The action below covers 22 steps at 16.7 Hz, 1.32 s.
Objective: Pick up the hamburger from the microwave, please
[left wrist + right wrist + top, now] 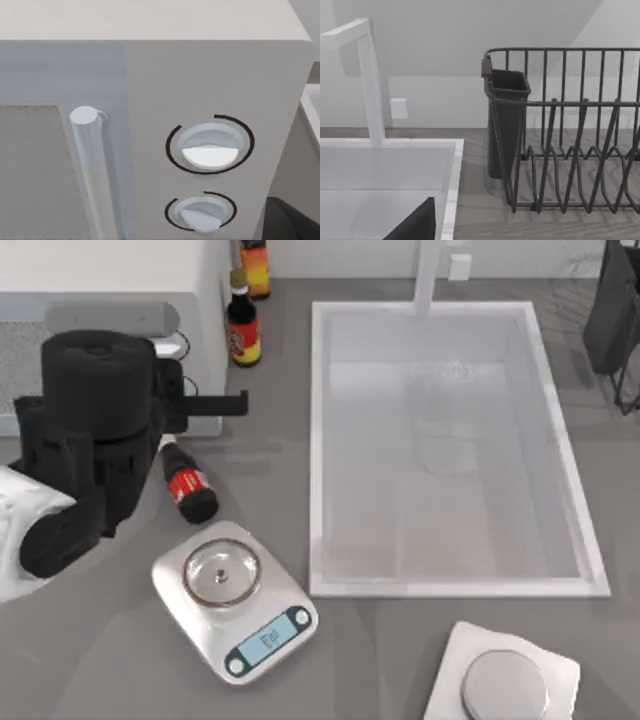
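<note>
Big white sink [450,450] fills the table's middle and right. The microwave [110,300] sits at the top left, door shut by the look of it, handle [90,170] and dials [210,147] close before the left wrist camera. Left gripper [215,405] hovers right at its front; finger spread I can't tell. Kitchen scale [235,600] sits below, a bottle [188,485] lying between.

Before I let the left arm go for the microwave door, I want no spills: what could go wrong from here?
The microwave door is shut, its handle close to the dials, so a misjudged grasp might turn one. A small bottle lies on the counter beside the left arm, and another bottle stands by the microwave's side; swinging the door or arm could knock either.
</note>
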{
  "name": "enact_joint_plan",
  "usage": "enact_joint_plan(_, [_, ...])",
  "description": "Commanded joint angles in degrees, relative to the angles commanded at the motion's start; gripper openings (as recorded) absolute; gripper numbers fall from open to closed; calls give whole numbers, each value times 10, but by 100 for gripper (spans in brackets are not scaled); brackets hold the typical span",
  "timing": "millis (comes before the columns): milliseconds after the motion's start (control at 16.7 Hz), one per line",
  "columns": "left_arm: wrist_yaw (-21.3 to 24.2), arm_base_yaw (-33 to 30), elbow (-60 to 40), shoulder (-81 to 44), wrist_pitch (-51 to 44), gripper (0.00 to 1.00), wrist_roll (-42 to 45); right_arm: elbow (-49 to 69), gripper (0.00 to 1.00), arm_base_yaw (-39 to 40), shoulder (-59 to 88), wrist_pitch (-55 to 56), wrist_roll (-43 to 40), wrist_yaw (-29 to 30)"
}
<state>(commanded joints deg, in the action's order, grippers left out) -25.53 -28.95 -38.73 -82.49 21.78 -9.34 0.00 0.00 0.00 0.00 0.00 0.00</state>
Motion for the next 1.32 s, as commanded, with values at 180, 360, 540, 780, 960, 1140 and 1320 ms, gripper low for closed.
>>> enact_joint_plan(180, [1, 3, 1, -3, 1, 0, -1, 0, 100, 0, 0, 0, 0, 0])
enact_joint_plan(360, [-1, 23, 7, -24, 40, 0, -8, 0, 100, 0, 0, 0, 0, 0])
enact_joint_plan(540, [-4, 47, 20, -71, 133, 0, -16, 0, 100, 0, 0, 0, 0, 0])
enact_joint_plan(780, [-3, 53, 53, -172, 304, 0, -18, 0, 100, 0, 0, 0, 0, 0])
enact_joint_plan(960, [0, 32, 84, -254, 397, 0, -10, 0, 100, 0, 0, 0, 0, 0])
enact_joint_plan(1140, [4, 6, 106, -317, 436, 0, -1, 0, 100, 0, 0, 0, 0, 0])
enact_joint_plan(1320, [5, 0, 107, -331, 438, 0, 1, 0, 100, 0, 0, 0, 0, 0])
